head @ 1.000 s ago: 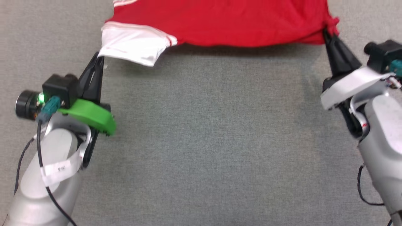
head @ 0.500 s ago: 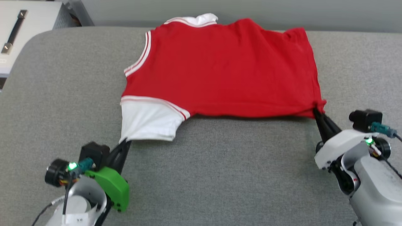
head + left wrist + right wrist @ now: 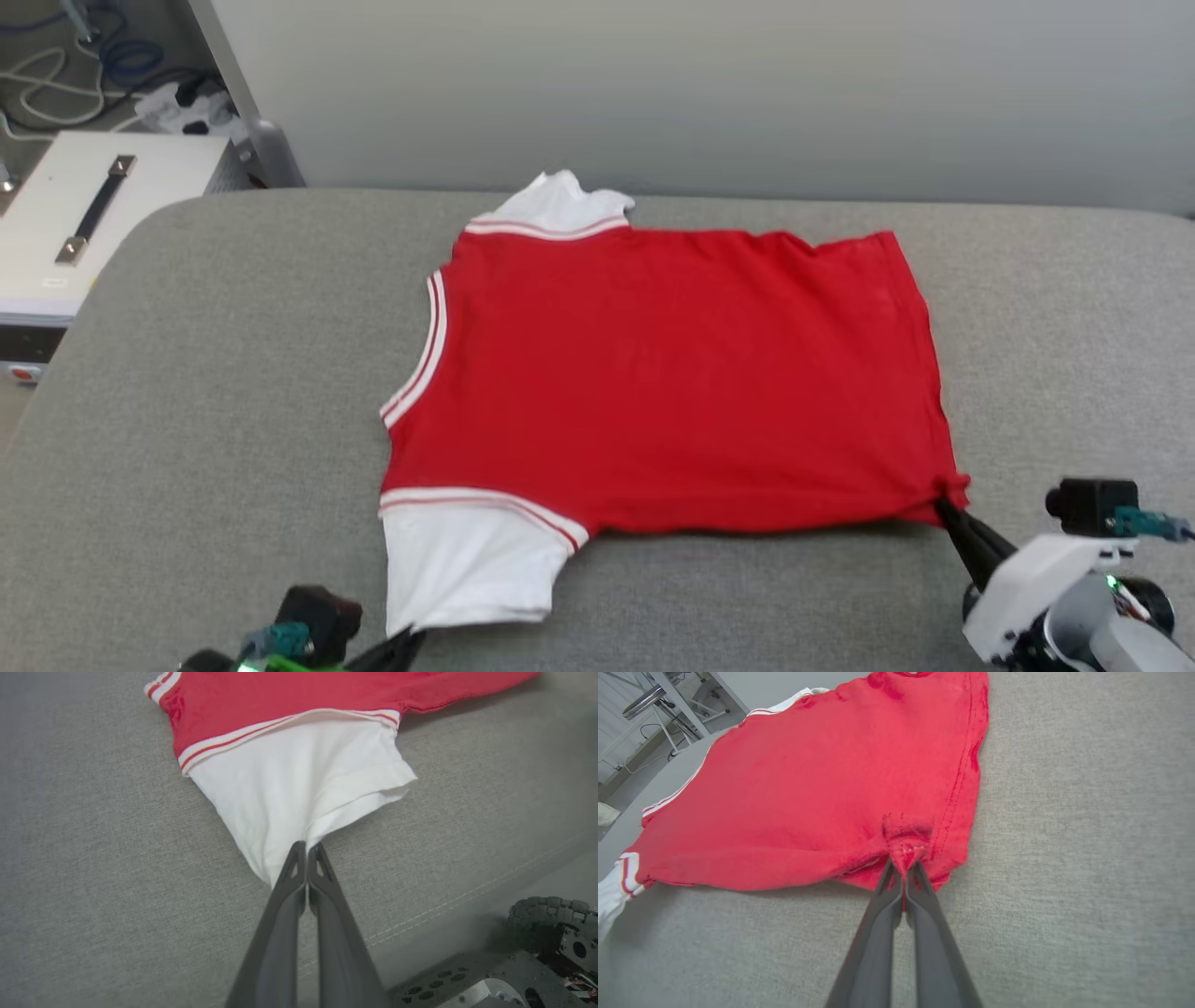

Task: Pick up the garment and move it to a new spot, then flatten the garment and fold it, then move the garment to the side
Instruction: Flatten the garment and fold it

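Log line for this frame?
left gripper: shut on sleeve | right gripper: shut on hem corner | garment: spread on grey surface

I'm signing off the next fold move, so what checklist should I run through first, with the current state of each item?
1. Left hand shut on the garment at its near white sleeve: ok.
2. Right hand shut on the red hem corner: ok.
3. Red body flat on the grey surface: ok.
4. Far sleeve spread out: not ok, bunched at the far edge.
5. Both cloth layers caught in each grip: cannot tell.
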`<state>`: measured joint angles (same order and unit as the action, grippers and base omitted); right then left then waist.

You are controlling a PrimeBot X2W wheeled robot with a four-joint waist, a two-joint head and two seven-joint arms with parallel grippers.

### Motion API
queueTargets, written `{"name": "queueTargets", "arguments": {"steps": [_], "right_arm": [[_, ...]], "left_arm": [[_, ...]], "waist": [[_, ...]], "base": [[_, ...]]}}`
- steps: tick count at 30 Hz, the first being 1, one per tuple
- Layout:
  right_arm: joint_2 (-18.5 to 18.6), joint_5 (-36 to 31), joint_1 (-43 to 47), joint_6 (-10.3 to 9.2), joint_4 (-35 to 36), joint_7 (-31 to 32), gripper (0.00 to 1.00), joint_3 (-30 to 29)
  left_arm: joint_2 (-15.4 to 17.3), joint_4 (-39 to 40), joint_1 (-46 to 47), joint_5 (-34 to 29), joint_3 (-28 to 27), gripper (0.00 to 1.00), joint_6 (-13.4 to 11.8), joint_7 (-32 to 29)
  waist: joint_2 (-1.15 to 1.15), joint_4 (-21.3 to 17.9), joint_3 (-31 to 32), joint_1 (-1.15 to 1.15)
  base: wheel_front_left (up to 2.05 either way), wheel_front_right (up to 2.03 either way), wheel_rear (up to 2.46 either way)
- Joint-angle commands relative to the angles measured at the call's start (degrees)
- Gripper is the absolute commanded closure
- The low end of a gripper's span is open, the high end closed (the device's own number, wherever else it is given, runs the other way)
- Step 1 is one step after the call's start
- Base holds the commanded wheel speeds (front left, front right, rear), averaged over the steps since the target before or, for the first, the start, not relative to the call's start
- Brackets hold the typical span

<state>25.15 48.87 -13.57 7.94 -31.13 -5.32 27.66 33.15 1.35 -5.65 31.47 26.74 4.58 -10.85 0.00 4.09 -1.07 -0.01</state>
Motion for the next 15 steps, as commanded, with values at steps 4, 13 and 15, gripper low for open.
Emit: {"name": "queueTargets", "arguments": {"steps": [4,13,15], "right_arm": [[2.7,2.8,5.9,-0.45,4.3,2.1,1.0,0.1],[6.7,4.0,15.3,-0.45,13.3,6.0,1.0,-1.3],[7.1,3.5,16.2,-0.45,15.1,6.8,1.0,-2.1]], "left_arm": [[2.5,4.0,-4.7,2.2,0.1,1.0,-0.2,-2.9],[5.9,10.9,-10.5,6.5,0.3,1.0,0.1,-6.4],[6.5,11.8,-9.9,6.1,-0.6,1.0,-0.2,-6.0]], "waist": [[0.0,-0.1,3.6,0.01],[0.0,-0.5,4.6,0.01],[0.0,-0.6,4.2,0.01]], "base": [[0.0,0.0,0.0],[0.0,0.0,0.0],[0.0,0.0,0.0]]}}
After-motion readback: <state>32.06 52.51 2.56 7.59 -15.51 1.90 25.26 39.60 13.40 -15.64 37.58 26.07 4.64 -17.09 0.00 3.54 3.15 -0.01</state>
